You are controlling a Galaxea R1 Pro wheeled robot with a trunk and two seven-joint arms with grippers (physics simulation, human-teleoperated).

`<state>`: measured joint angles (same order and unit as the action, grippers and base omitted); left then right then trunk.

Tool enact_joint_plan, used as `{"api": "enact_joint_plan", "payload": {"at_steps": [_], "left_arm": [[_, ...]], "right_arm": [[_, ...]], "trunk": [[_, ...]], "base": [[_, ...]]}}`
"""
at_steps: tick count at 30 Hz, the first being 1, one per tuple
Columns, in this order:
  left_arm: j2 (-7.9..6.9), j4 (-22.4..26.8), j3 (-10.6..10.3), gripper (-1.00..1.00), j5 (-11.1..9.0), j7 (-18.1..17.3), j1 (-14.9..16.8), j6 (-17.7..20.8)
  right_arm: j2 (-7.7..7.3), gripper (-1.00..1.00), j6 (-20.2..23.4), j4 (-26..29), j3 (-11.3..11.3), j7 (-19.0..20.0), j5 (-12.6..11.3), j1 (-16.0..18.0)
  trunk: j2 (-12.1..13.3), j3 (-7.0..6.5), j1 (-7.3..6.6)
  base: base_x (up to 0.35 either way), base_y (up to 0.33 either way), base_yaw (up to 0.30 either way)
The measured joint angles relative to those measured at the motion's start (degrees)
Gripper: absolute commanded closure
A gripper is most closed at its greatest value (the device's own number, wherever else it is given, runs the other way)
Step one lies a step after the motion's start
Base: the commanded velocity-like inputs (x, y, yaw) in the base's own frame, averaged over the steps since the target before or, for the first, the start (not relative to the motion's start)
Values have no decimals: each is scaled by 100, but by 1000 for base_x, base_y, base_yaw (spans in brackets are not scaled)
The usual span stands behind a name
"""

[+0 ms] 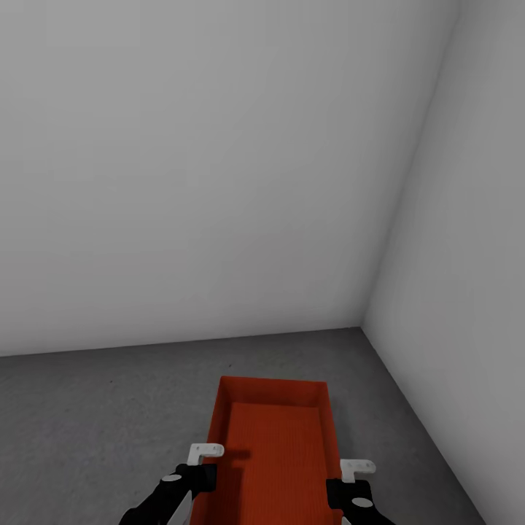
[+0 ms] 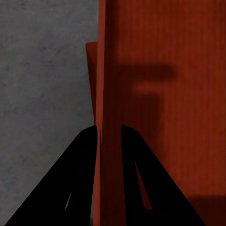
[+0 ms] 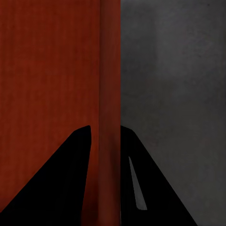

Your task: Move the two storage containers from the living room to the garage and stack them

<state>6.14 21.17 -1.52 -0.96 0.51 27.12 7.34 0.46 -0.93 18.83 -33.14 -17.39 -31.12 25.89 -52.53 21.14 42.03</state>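
An orange-red open-top storage container sits low in the head view over the dark grey floor of the garage, near a wall corner. My left gripper is shut on its left wall, and my right gripper is shut on its right wall. The left wrist view has the left gripper pinching the thin red wall, one finger on each side. Likewise the right gripper straddles the other wall. A narrow red edge shows just outside the left wall; I cannot tell what it belongs to.
Plain white-grey walls meet at a corner just ahead and to the right of the container. Speckled floor stretches to the left, and a narrower strip of floor lies on the right beside the side wall.
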Motion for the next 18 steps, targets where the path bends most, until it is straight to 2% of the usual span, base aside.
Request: {"api": "enact_joint_plan", "payload": {"at_steps": [18], "left_arm": [[0,-1,2,100,0,0,0,0]], "right_arm": [[1,100,0,0,-5,-3,-4,0]], "trunk": [[-723,412,396]], "base": [[0,0,0]]}}
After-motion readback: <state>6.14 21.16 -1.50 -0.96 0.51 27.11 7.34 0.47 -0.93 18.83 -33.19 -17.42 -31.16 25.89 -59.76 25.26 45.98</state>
